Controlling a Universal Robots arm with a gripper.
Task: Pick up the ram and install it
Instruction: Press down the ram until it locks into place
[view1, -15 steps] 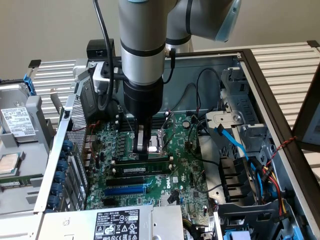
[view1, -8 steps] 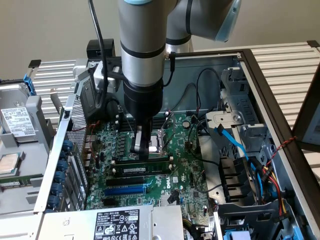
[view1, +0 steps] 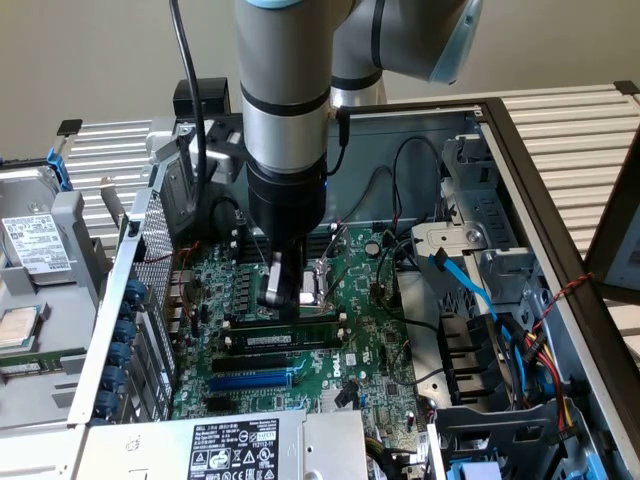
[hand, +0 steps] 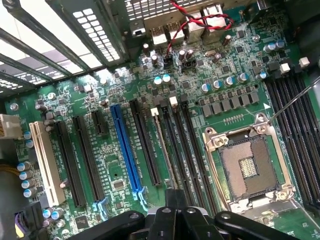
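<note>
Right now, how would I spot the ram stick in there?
Inside the open computer case, find the green motherboard. Just below the end effector, the ram sits along a black slot: a narrow green stick with a white label, unlike the bare blue slot nearby.

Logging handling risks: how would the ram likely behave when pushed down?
The ram is a thin, narrow board: probably light and fairly stiff. Standing on edge on the motherboard, it may tilt if pushed off-centre, and could crack under uneven force.
</note>
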